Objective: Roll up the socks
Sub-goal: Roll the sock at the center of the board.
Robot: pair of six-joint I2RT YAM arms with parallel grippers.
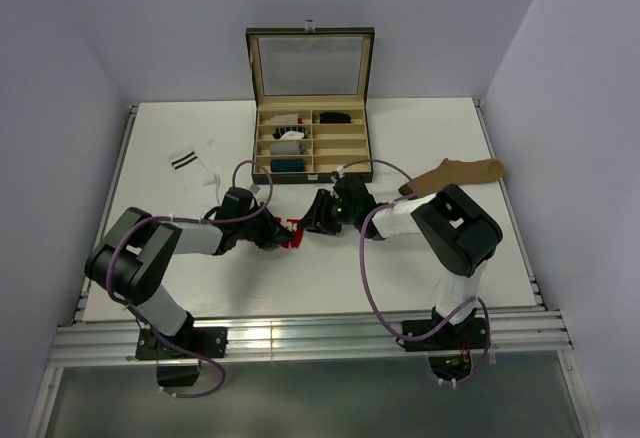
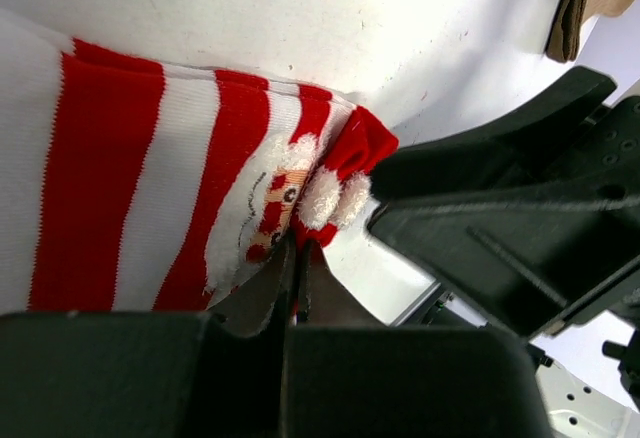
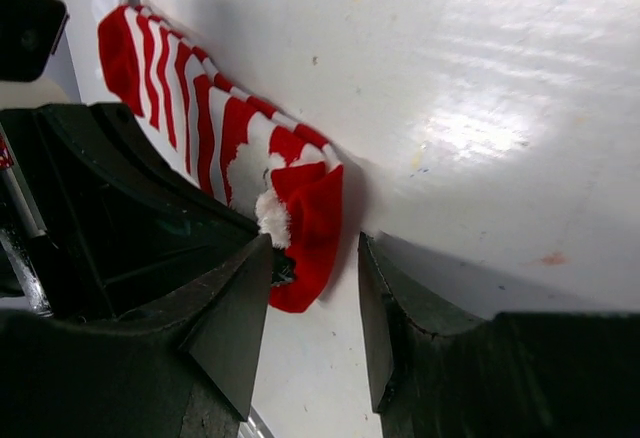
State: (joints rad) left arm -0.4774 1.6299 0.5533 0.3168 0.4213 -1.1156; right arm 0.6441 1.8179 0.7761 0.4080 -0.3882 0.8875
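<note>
Here the Santa sock (image 2: 150, 178), red-and-white striped with a fluffy white beard and a red tip, lies flat near the middle of the table. The left gripper (image 2: 297, 268) is clenched on its edge. The right gripper (image 3: 315, 258) is released, its jaws straddling the tip.

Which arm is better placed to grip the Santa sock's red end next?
Right: the right gripper stands open astride the red end of the Santa sock; the left gripper is shut, pinching that sock.
</note>
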